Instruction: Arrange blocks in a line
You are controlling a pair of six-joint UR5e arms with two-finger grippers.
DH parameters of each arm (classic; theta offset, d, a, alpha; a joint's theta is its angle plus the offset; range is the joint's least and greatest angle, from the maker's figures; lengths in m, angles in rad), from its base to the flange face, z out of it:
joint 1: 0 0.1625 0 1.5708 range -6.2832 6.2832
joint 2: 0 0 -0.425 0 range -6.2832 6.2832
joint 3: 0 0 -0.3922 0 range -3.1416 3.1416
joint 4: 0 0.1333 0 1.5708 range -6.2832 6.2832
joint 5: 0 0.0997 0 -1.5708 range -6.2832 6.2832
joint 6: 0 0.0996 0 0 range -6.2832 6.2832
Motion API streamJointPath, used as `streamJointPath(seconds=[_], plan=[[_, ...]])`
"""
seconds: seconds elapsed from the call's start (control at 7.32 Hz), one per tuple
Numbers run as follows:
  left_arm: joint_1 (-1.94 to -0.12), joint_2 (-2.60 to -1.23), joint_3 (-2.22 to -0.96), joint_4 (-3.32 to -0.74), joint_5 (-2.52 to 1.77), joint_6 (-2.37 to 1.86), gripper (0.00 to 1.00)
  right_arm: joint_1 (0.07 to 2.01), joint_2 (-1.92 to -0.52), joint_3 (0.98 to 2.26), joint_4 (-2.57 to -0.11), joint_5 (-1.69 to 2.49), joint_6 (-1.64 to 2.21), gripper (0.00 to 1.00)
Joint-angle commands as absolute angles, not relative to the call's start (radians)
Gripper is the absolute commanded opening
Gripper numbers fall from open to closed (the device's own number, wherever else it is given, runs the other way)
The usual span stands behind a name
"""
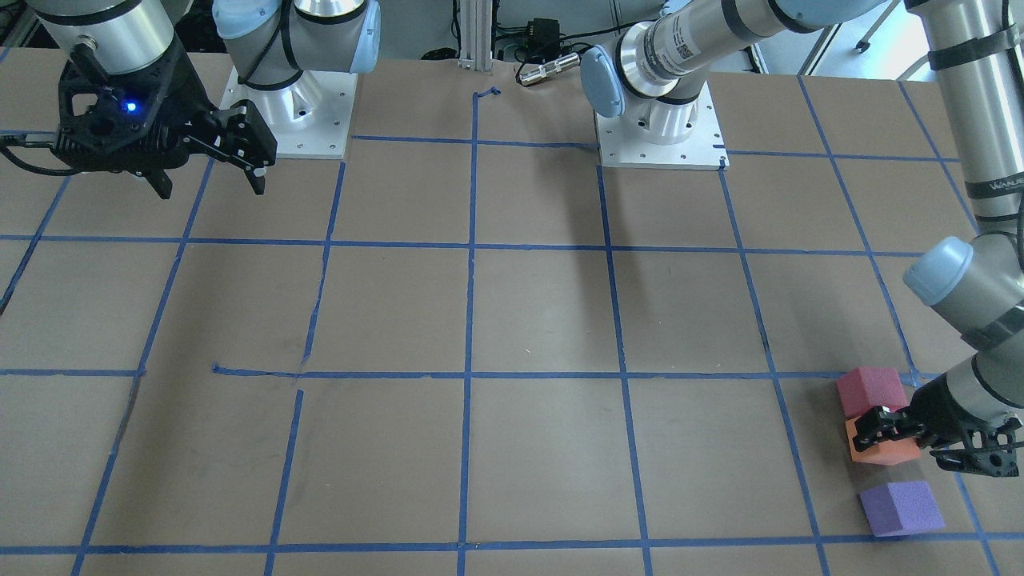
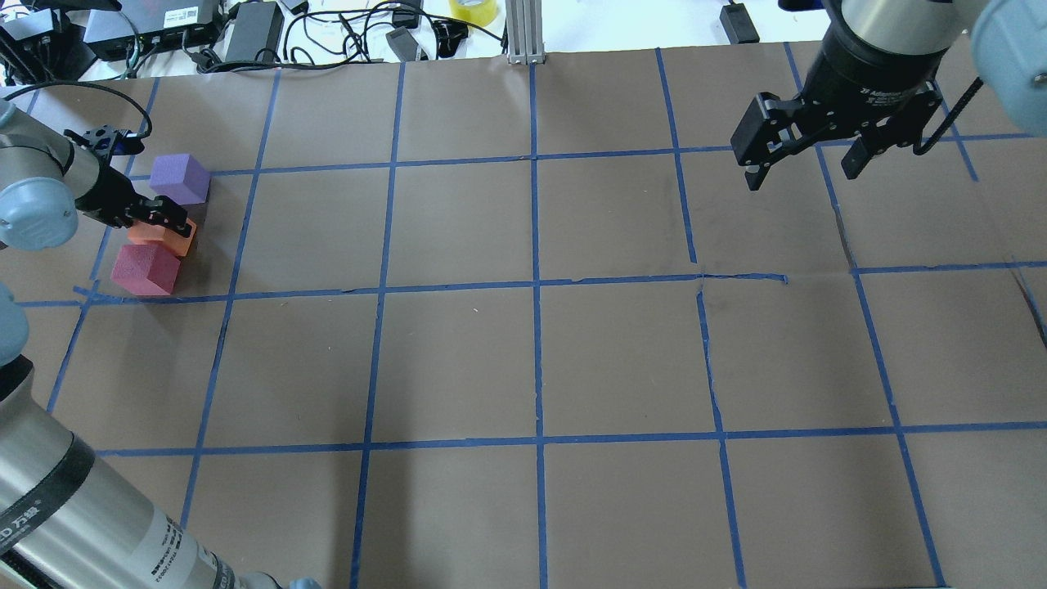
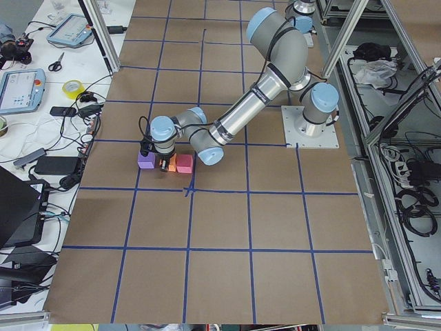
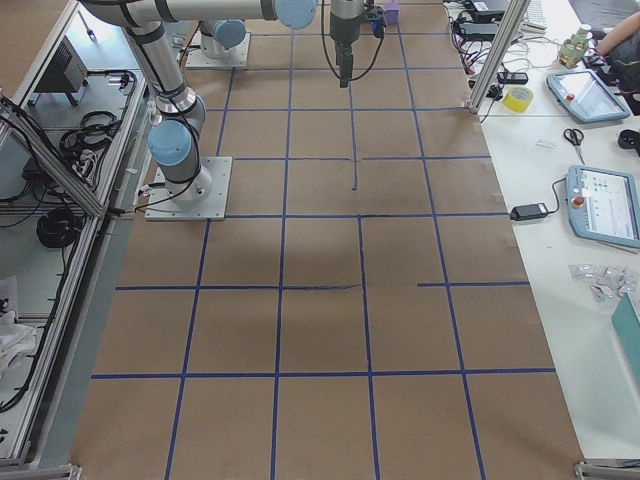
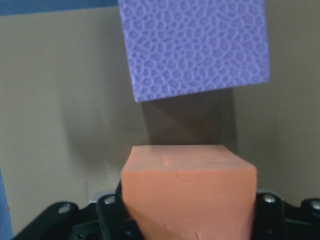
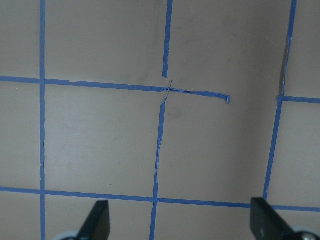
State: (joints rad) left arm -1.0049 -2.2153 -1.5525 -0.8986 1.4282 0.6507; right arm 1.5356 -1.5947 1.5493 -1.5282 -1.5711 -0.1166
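Three blocks lie in a short row at the table's far left. The purple block (image 2: 180, 178) (image 1: 902, 506) (image 5: 195, 45) is farthest from me. The orange block (image 2: 151, 235) (image 1: 884, 453) (image 5: 190, 190) is in the middle, and the pinkish-red block (image 2: 146, 268) (image 1: 870, 390) is nearest. My left gripper (image 2: 168, 222) (image 1: 872, 430) is opening around the orange block, low at the table, close against the pinkish-red one. A small gap separates orange from purple. My right gripper (image 2: 802, 168) (image 1: 212, 180) (image 6: 182, 225) is open and empty, high above the far right of the table.
Blue tape lines (image 2: 536, 286) divide the brown table into squares. Cables, power bricks and a yellow tape roll (image 2: 473, 10) lie beyond the far edge, beside an aluminium post (image 2: 523, 33). The arm bases (image 1: 292, 120) (image 1: 660, 132) stand at my edge.
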Motion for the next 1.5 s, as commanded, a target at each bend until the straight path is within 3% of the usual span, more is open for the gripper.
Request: streamJointPath(seconds=[0.0,0.14,0.55,0.96,1.09,1.37], plan=[[-1.012,-2.174,-1.548,-0.905,1.434,0.647,0.86,1.536,-1.595,1.549,-1.531,-1.571,-0.117,1.0],[-1.026,-2.117,-1.543,-0.999,1.436,0.644,1.0,1.536,-1.594,1.549,-1.529,-1.572,-0.117,1.0],[-1.174,-1.814,-1.453,-1.508,1.488,0.431,1.0,1.536,-1.592,1.549,-1.529,-1.568,-0.117,1.0],[-1.522,-1.648,-1.476,-1.562,1.535,0.033,1.0,1.536,-1.594,1.549,-1.529,-1.572,-0.117,1.0],[-1.581,-1.637,-1.479,-1.566,1.464,-0.209,1.0,1.536,-1.594,1.549,-1.529,-1.572,-0.117,1.0],[-1.637,-1.614,-1.483,-1.566,1.527,-0.227,1.0,1.536,-1.594,1.549,-1.529,-1.574,-0.117,1.0]])
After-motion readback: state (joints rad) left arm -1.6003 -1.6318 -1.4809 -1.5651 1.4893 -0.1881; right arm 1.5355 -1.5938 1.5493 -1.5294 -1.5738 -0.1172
